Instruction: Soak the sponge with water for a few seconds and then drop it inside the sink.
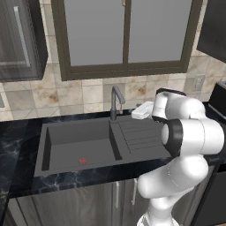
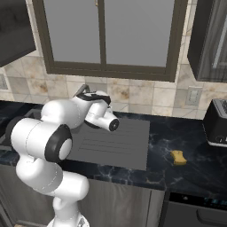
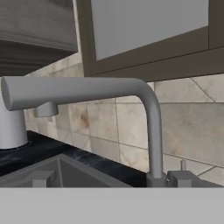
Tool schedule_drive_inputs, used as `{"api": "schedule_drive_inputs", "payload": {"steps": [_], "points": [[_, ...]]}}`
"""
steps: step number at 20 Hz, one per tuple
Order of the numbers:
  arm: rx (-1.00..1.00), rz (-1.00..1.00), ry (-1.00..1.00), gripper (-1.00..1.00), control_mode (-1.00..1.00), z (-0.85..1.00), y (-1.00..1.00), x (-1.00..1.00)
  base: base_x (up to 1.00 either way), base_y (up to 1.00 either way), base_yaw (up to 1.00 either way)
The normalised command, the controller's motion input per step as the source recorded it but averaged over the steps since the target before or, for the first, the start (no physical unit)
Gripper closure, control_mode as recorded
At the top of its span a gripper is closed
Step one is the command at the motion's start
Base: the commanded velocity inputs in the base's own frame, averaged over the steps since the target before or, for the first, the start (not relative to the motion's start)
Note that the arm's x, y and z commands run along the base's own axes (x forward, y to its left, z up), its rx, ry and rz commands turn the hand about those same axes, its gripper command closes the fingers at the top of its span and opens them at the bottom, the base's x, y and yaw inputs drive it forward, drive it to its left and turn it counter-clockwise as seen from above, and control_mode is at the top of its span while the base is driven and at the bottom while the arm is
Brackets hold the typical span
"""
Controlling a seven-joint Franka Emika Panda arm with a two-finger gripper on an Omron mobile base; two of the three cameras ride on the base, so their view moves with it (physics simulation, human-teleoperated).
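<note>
Sponge: sponge [image 2: 178, 157] is lying flat on the black marbled counter [image 2: 186, 137], a small yellow-tan block pinched slightly at the middle, well to the right of the sink and apart from everything else.
Sink: sink [image 1: 79, 148] is sitting sunk into the counter, a dark grey matte unit with a deep rectangular basin on the left carrying a small red drain mark [image 1: 82, 161], and a ribbed draining board [image 2: 111, 144] sloping off to the right.
Faucet: faucet [image 1: 116, 102] is rising from the back edge of the sink between basin and draining board; in the hand view it is reading as a smooth grey tube, a straight upright bending into a long level spout, with a small lever just beside its foot.
Gripper: gripper [image 1: 142, 110] is hovering above the back of the draining board, just right of the faucet, pointing toward it; its jaws are standing wide apart and are grasping nothing.
Arm: arm [image 1: 190, 137] is curving up from below the counter front, glossy white rounded shells with dark bands at the joints.
Wall: wall [image 1: 53, 95] behind the sink is showing beige mottled stone tiles under a dark-framed window [image 1: 126, 35] with pale flat panes.
Toaster: toaster [image 2: 217, 122] is standing on the counter at the far right, a dark rounded box.
</note>
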Motion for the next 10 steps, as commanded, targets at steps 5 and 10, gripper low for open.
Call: {"api": "schedule_drive_inputs", "payload": {"steps": [5, 10], "points": [[0.00, 0.00, 0.00, -1.00, -1.00, 0.00, 0.00, 0.07, 0.00, 0.00, 0.00], [0.00, 0.00, 0.00, -1.00, -1.00, 0.00, 0.00, 0.06, 0.00, 0.00, 0.00]]}}
